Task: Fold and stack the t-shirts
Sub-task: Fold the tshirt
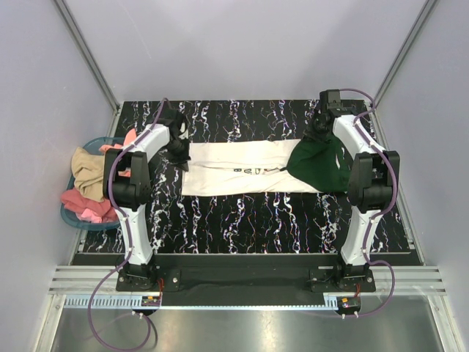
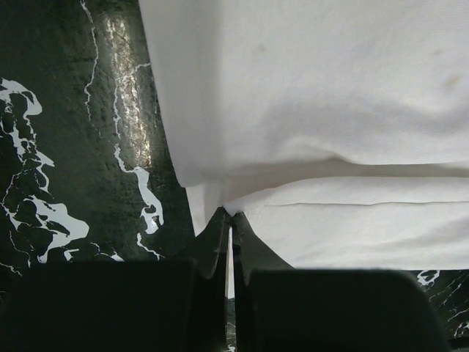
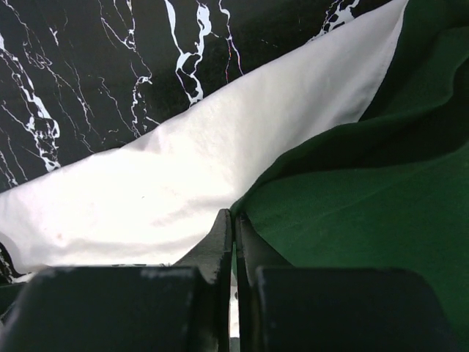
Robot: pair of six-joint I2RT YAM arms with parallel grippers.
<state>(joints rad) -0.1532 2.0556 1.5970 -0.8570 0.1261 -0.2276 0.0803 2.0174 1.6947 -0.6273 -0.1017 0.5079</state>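
Two shirts on the table [image 1: 242, 220]: the cream-white t-shirt [image 1: 234, 176] lies in a long band across the middle, its right end hidden under the dark green t-shirt [image 1: 319, 167]. Left gripper [image 2: 229, 216] is pinched tight on its left edge. Right gripper [image 3: 233, 216] is closed at the green edge, and whether it has caught cloth is unclear.

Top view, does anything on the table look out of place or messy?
Yes. The dark green t-shirt lies bunched over the right end of the cream-white t-shirt, which is spread as a long flat strip. It looks crumpled rather than folded.
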